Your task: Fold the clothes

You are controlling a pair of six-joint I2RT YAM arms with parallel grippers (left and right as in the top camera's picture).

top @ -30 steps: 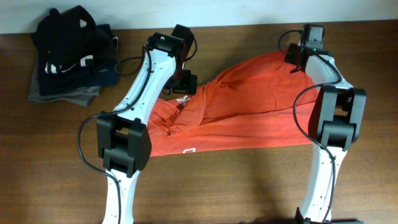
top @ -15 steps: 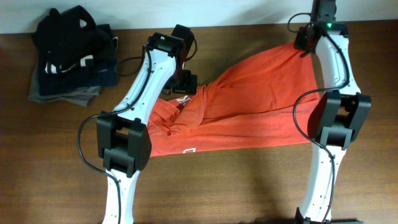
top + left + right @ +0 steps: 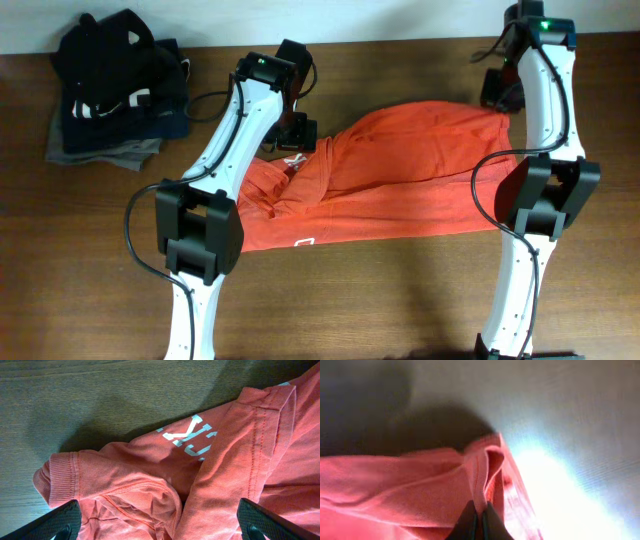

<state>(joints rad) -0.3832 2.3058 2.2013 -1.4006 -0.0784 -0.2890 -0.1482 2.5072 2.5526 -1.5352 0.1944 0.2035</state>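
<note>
Our right gripper (image 3: 479,522) has its fingers pressed together on a fold of the orange-red T-shirt (image 3: 400,170), pinching the cloth at the shirt's far right corner, near the back edge of the wooden table (image 3: 400,300). Our left gripper (image 3: 162,521) hovers with its fingers spread wide over the crumpled left end, where white printed letters (image 3: 190,435) show. The shirt lies bunched across the middle of the table, between our arms. A pile of dark folded garments (image 3: 110,90) sits well apart at the far left.
</note>
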